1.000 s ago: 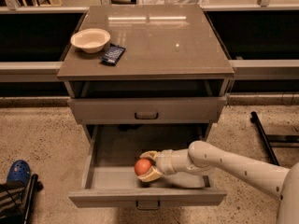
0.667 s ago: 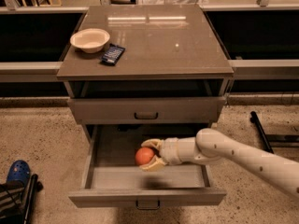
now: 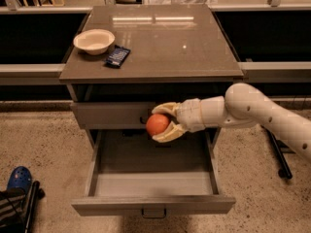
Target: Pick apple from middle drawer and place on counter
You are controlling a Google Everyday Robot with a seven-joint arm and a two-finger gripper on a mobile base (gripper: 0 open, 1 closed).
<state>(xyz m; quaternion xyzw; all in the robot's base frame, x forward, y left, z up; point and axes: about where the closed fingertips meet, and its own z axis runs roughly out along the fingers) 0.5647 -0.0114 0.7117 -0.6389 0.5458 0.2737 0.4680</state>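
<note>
Clasping the apple [image 3: 158, 124] between its jaws, the gripper [image 3: 156, 124] hangs in mid-air. Middle drawer [image 3: 153, 184] open below the jaws; counter [image 3: 165, 47] above them.

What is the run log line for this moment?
end effector: shut on apple, above open middle drawer | counter: apple not yet placed | next: likely raise to counter

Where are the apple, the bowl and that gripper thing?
apple [image 3: 158, 125], camera view, middle of its red-orange skin.
gripper [image 3: 155, 124], camera view, midway between its fingertips, closed around the apple above the open middle drawer [image 3: 150, 181].
bowl [image 3: 95, 48], camera view, its front wall, on the counter [image 3: 165, 47].
</note>
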